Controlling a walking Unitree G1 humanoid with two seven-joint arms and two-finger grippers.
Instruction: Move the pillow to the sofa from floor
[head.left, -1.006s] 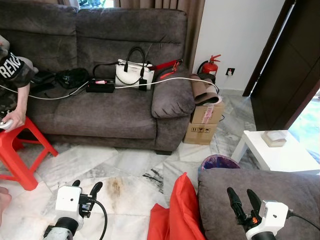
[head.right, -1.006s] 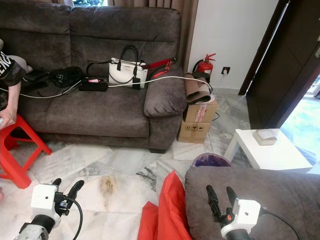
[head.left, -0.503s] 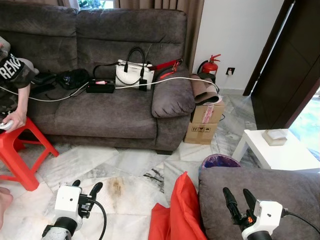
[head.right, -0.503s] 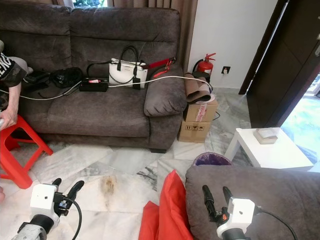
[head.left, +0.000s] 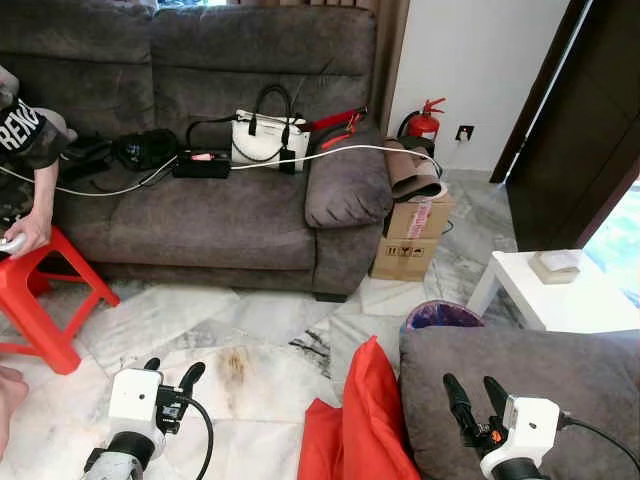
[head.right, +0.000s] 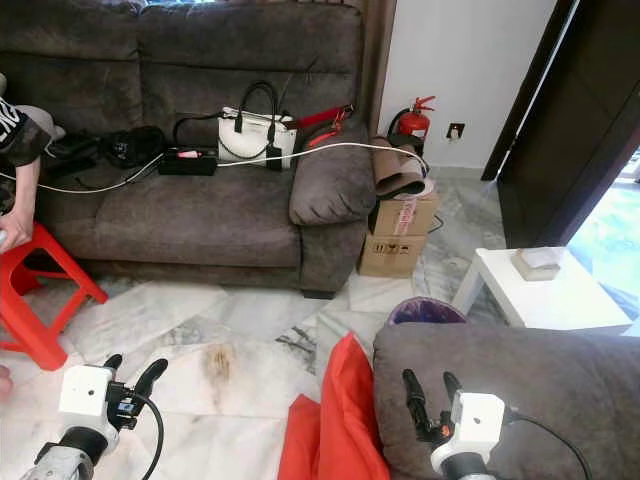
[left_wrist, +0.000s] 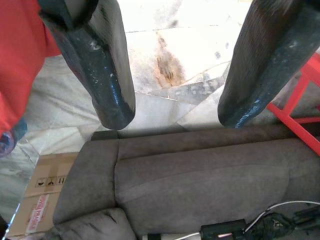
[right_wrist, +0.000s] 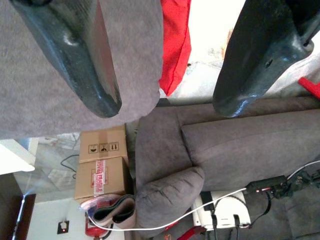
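Shifted since a second ago: the whole scene sits slightly higher in both eye views, so the head camera has tilted or the robot has eased back; the furniture itself has not moved. The right end effector (head.left: 470, 398) has drifted a little toward the robot's left, closer to the pillow. Judged meaning: approach phase only, no grasp begun.

Item 1, nearest: left end effector (head.left: 171, 374), two long black fingers spread apart, holding nothing, hovering above the marble floor (head.left: 200, 320). Its wrist view looks along the parted fingers to the long sofa.

Item 2: right end effector, fingers likewise spread, empty, poised over the grey fabric armrest of the near sofa (head.left: 540, 360); contact with the fabric cannot be told.

Item 3: bright red fabric pillow (head.left: 365, 420), task object, on the floor, propped on edge against the near sofa's side, between the two end effectors and nearer the right one. Not yet touched.

Item 4: purple-lined round bin (head.left: 440, 315), just behind the near sofa's arm.

Item 5: red plastic stool (head.left: 35, 290), at the robot's left, a person's hand (head.left: 22, 238) resting on it.

Item 6: white low tabletop (head.left: 570, 300), to the right.

Item 7, farthest: long dark grey fabric sofa (head.left: 230, 210), seat carrying a white handbag (head.left: 265, 145) and cables; its front cushion looks free for the pillow.
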